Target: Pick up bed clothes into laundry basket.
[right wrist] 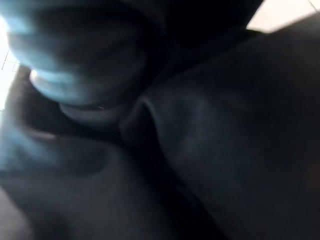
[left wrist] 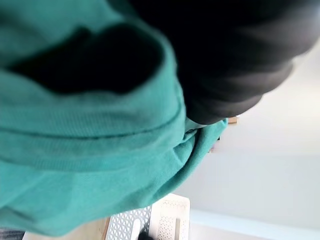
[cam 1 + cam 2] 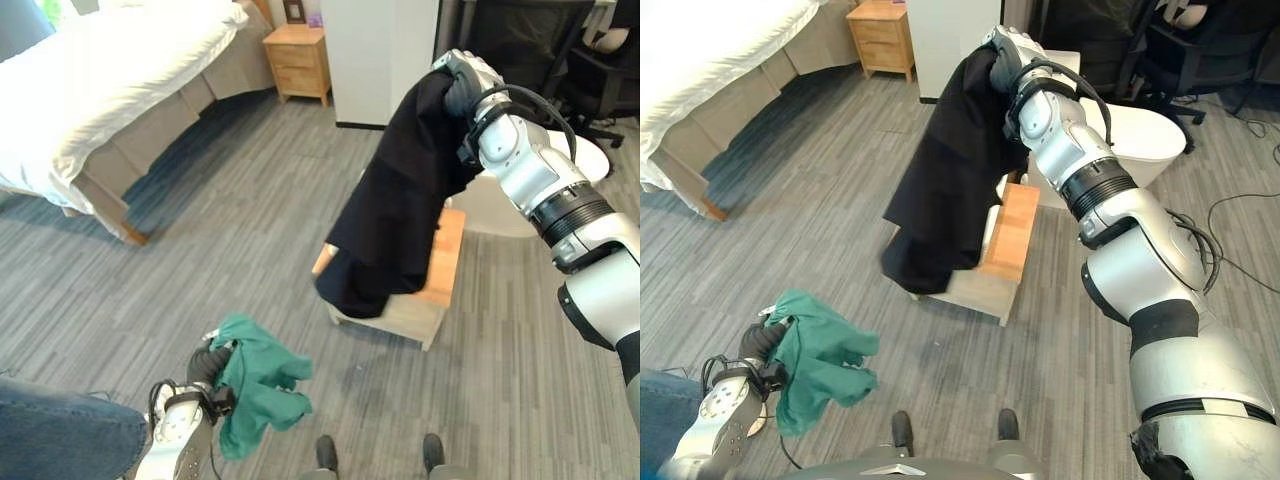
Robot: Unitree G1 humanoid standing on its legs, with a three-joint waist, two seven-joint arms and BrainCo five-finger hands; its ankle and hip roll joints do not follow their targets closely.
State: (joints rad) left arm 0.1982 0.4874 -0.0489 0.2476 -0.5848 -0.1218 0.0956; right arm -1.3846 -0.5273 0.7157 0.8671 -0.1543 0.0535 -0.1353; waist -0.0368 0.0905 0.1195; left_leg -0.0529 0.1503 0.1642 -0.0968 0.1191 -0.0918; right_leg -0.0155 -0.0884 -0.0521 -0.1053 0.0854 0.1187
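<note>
My right hand (image 3: 462, 75) is raised high at the right and shut on a black garment (image 3: 395, 210). The garment hangs down in a long fold, and its lower end drapes over the left side of a low wooden stool (image 3: 445, 265). Near the bottom left my left hand (image 3: 203, 366) is shut on a green garment (image 3: 255, 385) that dangles off it above the floor. In the left wrist view the green garment (image 2: 90, 165) lies right against the camera. A white rounded table stands behind my right arm.
A bed (image 3: 90, 80) with white covers stands at the far left, with a wooden nightstand (image 3: 298, 60) beside it. A black office chair (image 3: 600, 70) is at the far right. A person's leg in blue jeans (image 3: 60, 435) is at the bottom left. Grey plank floor lies between.
</note>
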